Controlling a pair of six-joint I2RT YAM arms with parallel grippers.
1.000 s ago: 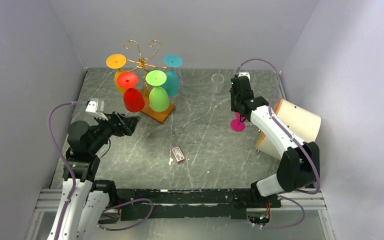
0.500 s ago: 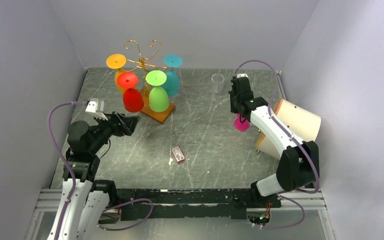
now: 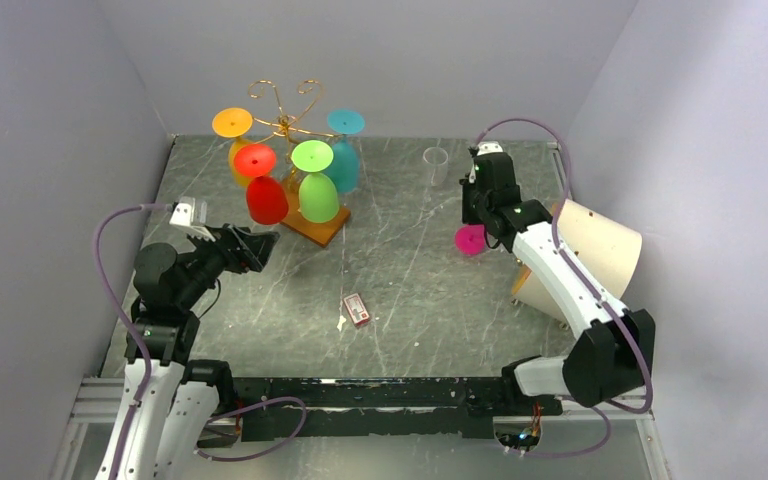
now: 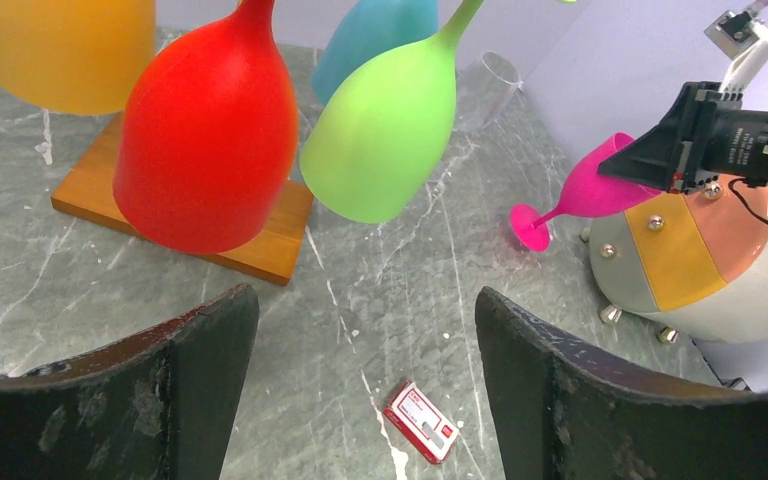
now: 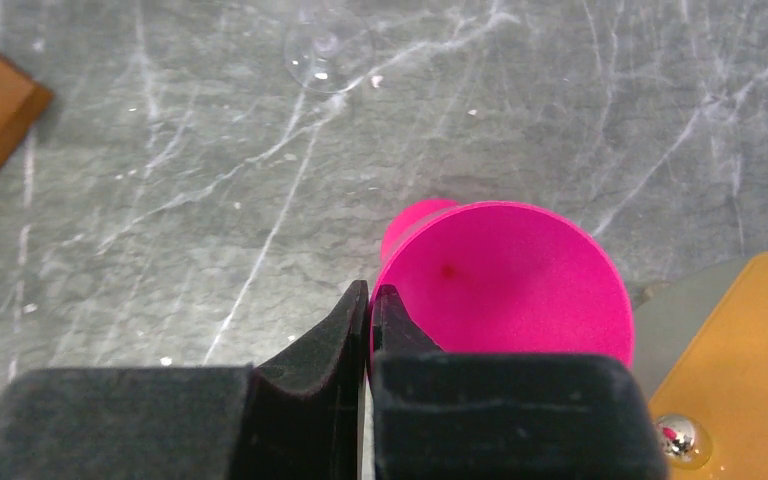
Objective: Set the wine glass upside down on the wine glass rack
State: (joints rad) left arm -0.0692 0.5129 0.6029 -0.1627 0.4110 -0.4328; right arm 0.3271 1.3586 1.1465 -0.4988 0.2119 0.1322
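Pink wine glass (image 4: pixel 585 195) at right of table, well apart from wine glass rack (image 3: pixel 322 230); tilted, foot low and pointing toward rack; cannot tell if foot touches table; looks like opaque plastic, so likely light, stiff, smooth-walled, apt to swivel in thin pinch; stem or lower bowl seems surer hold for inverting; right gripper (image 5: pixel 370 310) pinched tight on bowl's rim wall; left gripper (image 4: pixel 365 300) spread wide, holding nothing, facing rack.
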